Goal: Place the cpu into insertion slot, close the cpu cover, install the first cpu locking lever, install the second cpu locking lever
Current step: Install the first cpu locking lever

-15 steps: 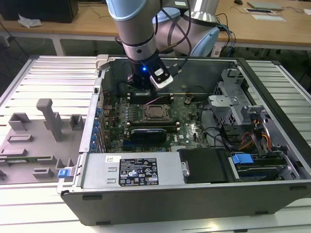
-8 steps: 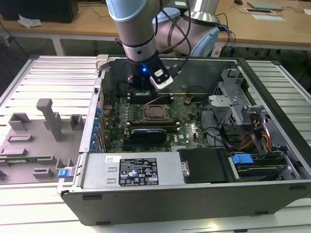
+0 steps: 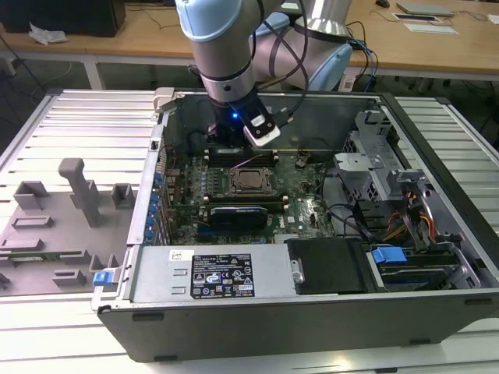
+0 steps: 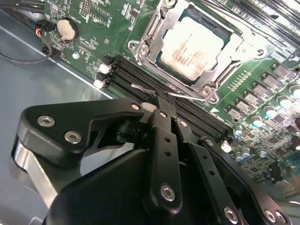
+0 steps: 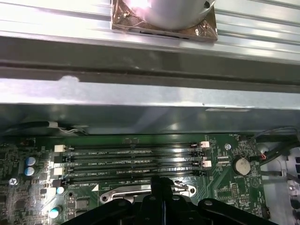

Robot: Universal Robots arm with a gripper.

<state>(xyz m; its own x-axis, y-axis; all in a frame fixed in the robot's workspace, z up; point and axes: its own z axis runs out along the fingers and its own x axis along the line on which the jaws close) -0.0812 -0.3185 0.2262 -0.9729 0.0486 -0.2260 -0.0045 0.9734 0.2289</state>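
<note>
Second wrist view: the black two-fingered gripper (image 4: pixel 159 101) has its fingers drawn fully together. Nothing can be seen clamped between them. Its tip sits at a thin silvery wire locking lever (image 4: pixel 187 97), and whether it touches or only meets the lever cannot be told. The lever crosses directly under the tip, above the long black memory slots (image 4: pixel 136 75).

Just beyond the tip, the small square cpu with a pale metal top (image 4: pixel 194 44) lies in the dark-framed insertion slot (image 3: pixel 251 181). The thin silvery cpu cover (image 4: pixel 213 77) is folded down around it.

Placement and cover closing therefore appear done, and a locking lever is judged to be the step in hand; first or second cannot be told. Seating it would probably call for a steady downward press and a sideways nudge under its catch, without slipping onto the green motherboard (image 4: pixel 117 28).
</note>
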